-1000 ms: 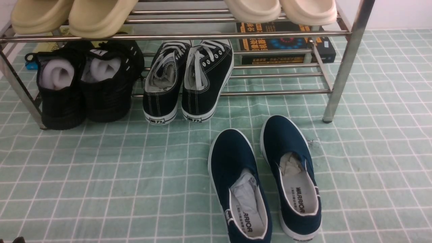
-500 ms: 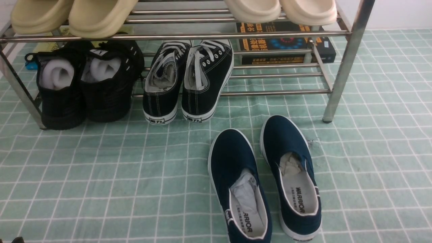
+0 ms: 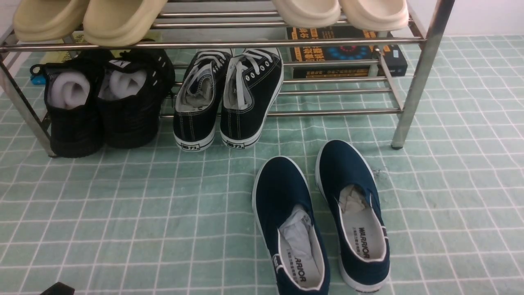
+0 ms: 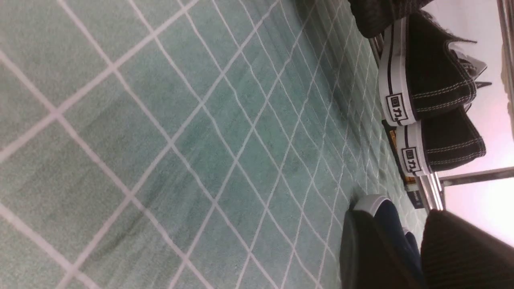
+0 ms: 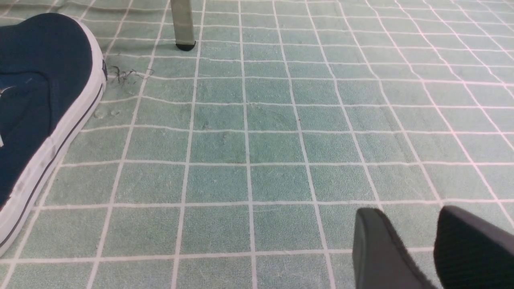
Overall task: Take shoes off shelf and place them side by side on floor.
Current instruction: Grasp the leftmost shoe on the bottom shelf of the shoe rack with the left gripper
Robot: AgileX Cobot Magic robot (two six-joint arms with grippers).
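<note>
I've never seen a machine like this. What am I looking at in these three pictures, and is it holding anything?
It's a robot with two arms. The front view comes from a camera between the arms, looking forward; the others come from cameras on each wrist.

Ahead stands a metal shoe rack. Its lower tier bears black knit sneakers and black-and-white canvas sneakers; pale clogs sit above. Navy slip-ons lie on the green checked floor.

The dark shapes in the wrist views are the left fingers and right fingers. Both pairs stand apart, with nothing held.
</note>
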